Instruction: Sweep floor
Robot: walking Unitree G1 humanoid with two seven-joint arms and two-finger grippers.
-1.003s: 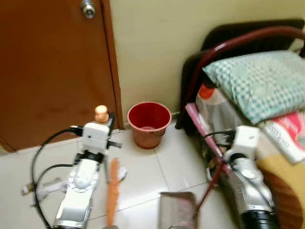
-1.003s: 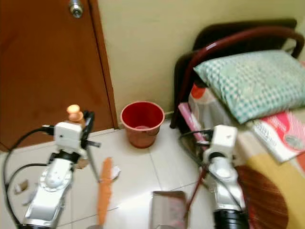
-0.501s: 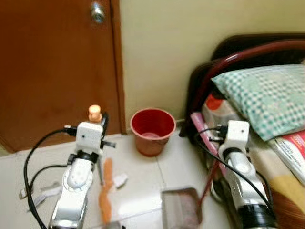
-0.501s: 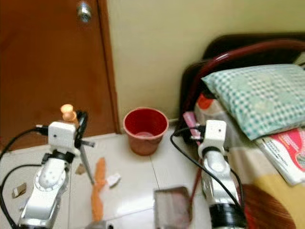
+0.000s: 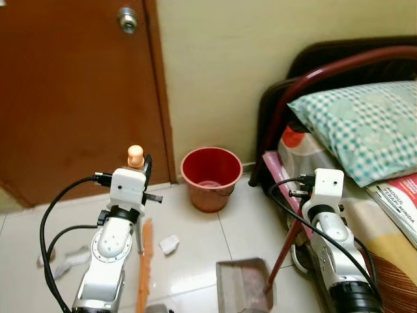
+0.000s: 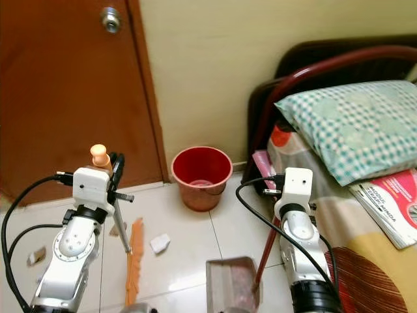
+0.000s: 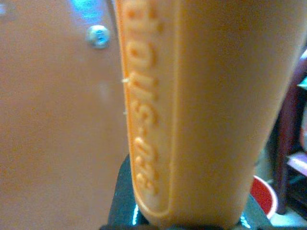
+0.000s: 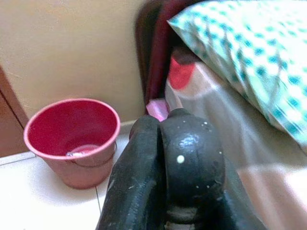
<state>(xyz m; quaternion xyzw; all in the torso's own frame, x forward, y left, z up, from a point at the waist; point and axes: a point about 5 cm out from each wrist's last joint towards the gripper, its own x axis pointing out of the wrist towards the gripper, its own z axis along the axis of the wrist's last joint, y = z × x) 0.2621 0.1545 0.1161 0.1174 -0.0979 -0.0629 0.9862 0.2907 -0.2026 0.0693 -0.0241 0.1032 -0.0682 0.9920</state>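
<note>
— Two tools, what has each got?
— Left tool is closed on the broom: the orange handle end sticks up above the wrist, and in the left wrist view the handle sits pressed against the camera, with raised lettering along it. The orange bristles lie low on the tiled floor beside the left arm.
— And the right?
— Right tool has its two black fingers shut together. In the head views a dark red stick runs from under the right wrist down to the dustpan, and the tool holds it.
— Where is the dustpan?
— Resting on the floor between the two arms, nearer the right one, its mouth facing the wall.
— Any litter?
— One white scrap lies just beside the bristles; more pale scraps lie near the left arm's cables.
— What else stands around?
— A red bucket by the wall, next to the brown door. Off to the right, a bed with a checked pillow and a magazine.
</note>
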